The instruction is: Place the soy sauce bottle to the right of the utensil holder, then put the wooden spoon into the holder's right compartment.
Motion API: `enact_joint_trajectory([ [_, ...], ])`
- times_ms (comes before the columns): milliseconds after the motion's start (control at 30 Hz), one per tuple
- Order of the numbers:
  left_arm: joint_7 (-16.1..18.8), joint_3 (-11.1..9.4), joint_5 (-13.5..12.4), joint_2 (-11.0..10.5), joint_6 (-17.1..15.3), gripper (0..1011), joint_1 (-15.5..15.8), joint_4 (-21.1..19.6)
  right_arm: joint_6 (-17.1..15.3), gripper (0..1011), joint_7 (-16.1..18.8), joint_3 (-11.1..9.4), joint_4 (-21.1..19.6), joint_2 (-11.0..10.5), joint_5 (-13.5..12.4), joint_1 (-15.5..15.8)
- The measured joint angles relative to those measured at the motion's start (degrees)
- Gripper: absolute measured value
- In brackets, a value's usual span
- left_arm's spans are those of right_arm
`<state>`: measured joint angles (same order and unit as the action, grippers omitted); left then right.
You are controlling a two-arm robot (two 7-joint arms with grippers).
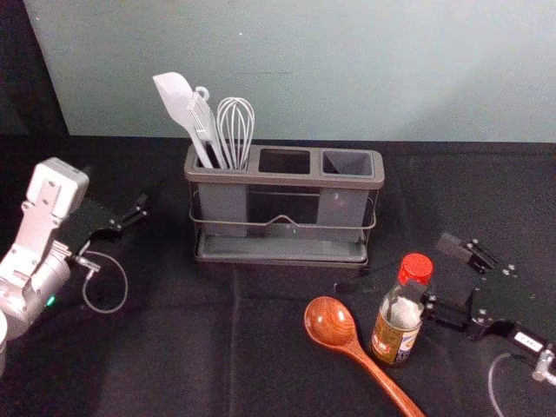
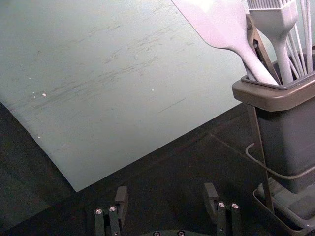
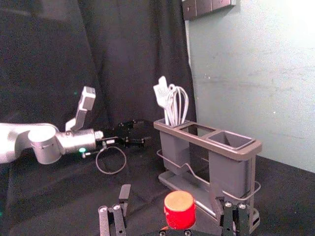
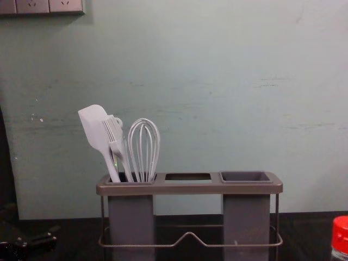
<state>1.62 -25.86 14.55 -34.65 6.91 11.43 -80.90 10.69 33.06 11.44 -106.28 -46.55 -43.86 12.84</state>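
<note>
1. Clearly, the head view has the wooden spoon [image 1: 332,323] beside the soy sauce bottle [image 1: 395,333]; chest view, its red cap [image 4: 341,234].
2. Right claw [image 1: 432,271]: wide, at the bottle.
3. Left claw [image 1: 144,198]: wide, off the utensil holder's [image 1: 282,181] left edge.

Open-topped right compartment [image 1: 347,162], utensils [image 1: 178,100] crowding left compartment [image 1: 223,204], bottle [image 1: 395,339] beside spoon [image 1: 330,321]

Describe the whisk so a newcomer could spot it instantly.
On the black cloth stands a grey utensil holder. In its left compartment, the whisk is the rightmost tool. Its head of open wire loops sets it apart from the flat spatula and bristled brush.
</note>
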Motion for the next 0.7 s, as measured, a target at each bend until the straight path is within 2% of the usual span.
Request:
enact_joint_trajectory([
  [100,0.0,0.0,0.0,0.0,0.0,1005,0.0,0.0,-1.0,1002,-0.1,1.2,0.9,1.1,2.1,-1.2],
  [267,0.0,0.0,0.0,0.0,0.0,1005,0.0,0.0,-1.8,1002,-0.9,2.1,1.7,2.4,4.6,-2.2],
  [700,0.0,0.0,0.0,0.0,0.0,1005,0.0,0.0,-3.1,1002,-2.2,2.7,3.1,5.5,9.0,-4.0],
])
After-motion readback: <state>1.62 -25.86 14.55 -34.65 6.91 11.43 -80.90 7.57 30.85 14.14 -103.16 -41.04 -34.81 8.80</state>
